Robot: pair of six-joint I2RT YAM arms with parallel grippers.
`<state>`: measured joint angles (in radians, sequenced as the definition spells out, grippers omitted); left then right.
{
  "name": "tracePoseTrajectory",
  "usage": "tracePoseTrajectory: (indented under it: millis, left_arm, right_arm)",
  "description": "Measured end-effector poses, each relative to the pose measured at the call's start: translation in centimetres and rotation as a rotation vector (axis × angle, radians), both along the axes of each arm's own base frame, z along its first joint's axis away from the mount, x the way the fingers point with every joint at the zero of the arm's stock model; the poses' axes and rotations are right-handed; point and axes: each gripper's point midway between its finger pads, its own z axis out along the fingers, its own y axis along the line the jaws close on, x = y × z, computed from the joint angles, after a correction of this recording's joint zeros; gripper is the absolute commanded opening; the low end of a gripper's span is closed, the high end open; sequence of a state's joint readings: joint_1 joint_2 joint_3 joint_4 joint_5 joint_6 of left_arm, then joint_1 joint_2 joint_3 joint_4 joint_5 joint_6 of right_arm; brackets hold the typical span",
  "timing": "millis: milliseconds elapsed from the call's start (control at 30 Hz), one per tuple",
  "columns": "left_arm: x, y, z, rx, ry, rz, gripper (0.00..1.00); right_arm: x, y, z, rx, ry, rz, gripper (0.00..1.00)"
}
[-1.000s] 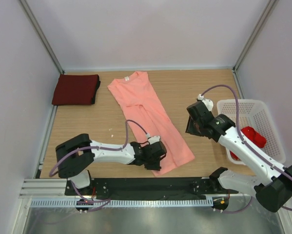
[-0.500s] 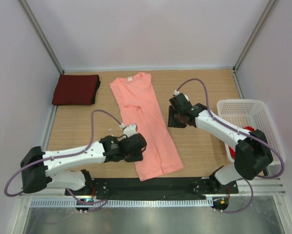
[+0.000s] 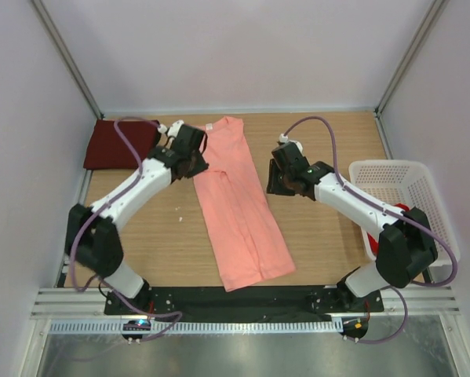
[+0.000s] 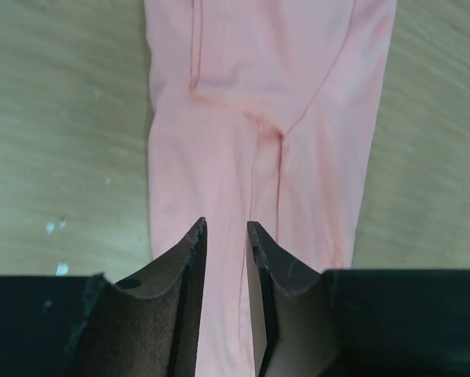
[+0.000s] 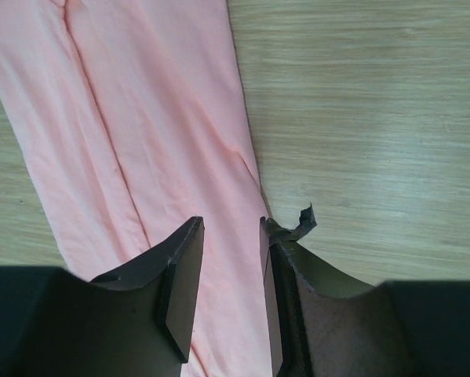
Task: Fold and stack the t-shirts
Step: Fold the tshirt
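The left gripper (image 3: 191, 155) has swung from the near hem to the collar end of the narrow salmon-pink cloth t-shirt (image 3: 238, 204), which lies lengthwise on the wooden table (image 3: 329, 141). The right gripper (image 3: 279, 179) flanks it. Both stand parted, empty. Best to pinch both shoulder corners evenly, then fold hemward.

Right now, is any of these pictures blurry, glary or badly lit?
Top view: sharp except for the motion-blurred left arm, evenly lit, only faint shadows. Left wrist view: the table looks soft beside the salmon-pink t-shirt. Right wrist view: crisp wood grain, a pale sheen at right.
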<state>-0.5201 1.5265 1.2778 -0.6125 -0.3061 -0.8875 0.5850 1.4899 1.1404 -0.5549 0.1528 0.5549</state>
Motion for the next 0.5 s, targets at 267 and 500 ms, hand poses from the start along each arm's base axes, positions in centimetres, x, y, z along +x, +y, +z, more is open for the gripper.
tracePoseTrajectory:
  millis: [267, 500]
  left_arm:
    - [9.3, 3.6, -6.6, 0.087, 0.122, 0.112, 0.29]
    - [11.9, 6.9, -11.4, 0.098, 0.219, 0.142, 0.33]
  right_arm:
    - [-2.5, -2.2, -2.7, -0.058, 0.049, -0.005, 0.42]
    - [-2.7, -3.0, -1.6, -0.061, 0.009, -0.012, 0.42]
